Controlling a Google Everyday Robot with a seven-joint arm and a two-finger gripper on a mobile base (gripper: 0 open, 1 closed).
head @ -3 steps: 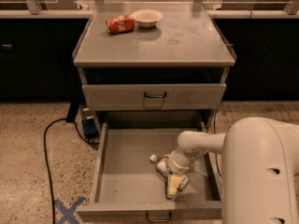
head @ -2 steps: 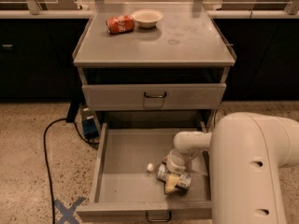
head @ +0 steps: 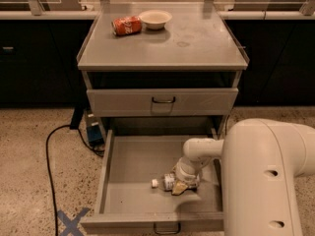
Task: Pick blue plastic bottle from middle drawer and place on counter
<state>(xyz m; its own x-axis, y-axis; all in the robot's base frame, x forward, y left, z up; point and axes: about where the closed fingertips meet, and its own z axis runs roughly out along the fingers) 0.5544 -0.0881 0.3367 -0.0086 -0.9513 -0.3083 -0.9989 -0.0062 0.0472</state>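
Note:
The blue plastic bottle [head: 167, 182] lies on its side on the floor of the open middle drawer [head: 130, 200], with its white cap pointing left. My gripper [head: 179, 186] reaches down into the drawer from the right and sits right over the bottle's body, hiding most of it. The counter [head: 197, 43] is the flat grey top of the cabinet, above and behind.
A red soda can [head: 127, 25] lies on its side next to a white bowl [head: 155, 18] at the counter's back left. The upper drawer [head: 162, 101] is shut. My bulky arm [head: 266, 181] fills the lower right. A black cable [head: 49, 151] and a blue tape cross [head: 71, 220] lie on the floor to the left.
The gripper has shifted slightly left and forward in the drawer, and the bottle with its white cap has moved left and toward the drawer front with it.

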